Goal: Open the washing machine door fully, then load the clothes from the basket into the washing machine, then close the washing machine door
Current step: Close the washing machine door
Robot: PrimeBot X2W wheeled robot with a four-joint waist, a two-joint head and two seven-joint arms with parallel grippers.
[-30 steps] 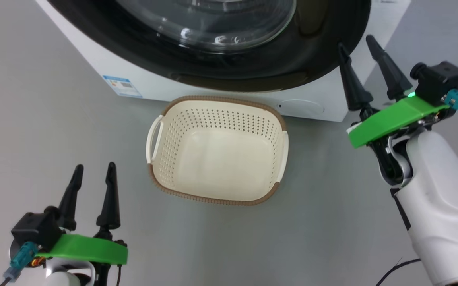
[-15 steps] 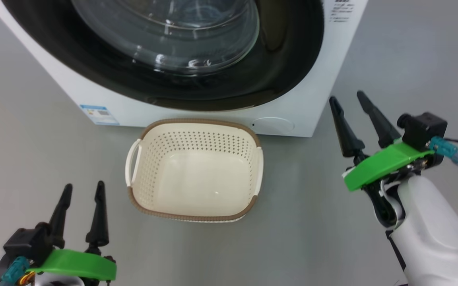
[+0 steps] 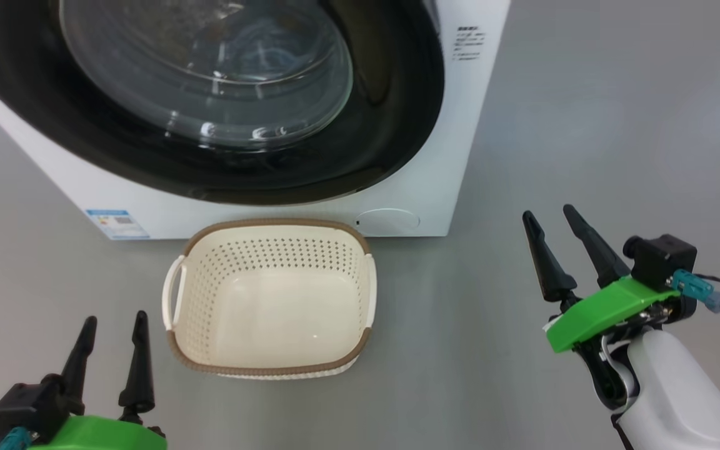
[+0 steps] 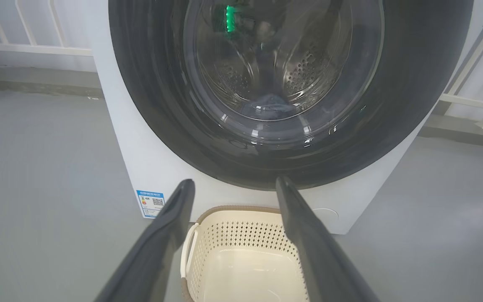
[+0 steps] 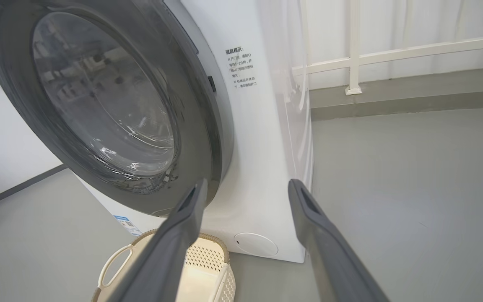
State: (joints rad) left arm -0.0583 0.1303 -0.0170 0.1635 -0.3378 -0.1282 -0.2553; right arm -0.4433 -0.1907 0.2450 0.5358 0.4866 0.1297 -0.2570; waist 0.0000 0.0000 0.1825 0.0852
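- I hold my left tool (image 3: 115, 316) and right tool (image 3: 547, 211) fully spread, both empty, above the floor.
- The basket (image 3: 272, 222) sits empty just before the washing machine (image 3: 460, 150).
- The door (image 3: 391, 137) looks shut; I judge a latch check prudent: press the black rim squarely, not the glass.

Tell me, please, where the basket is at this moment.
In the head view the basket sits on the grey floor right in front of the washing machine, lower middle, between the left gripper and the right gripper.
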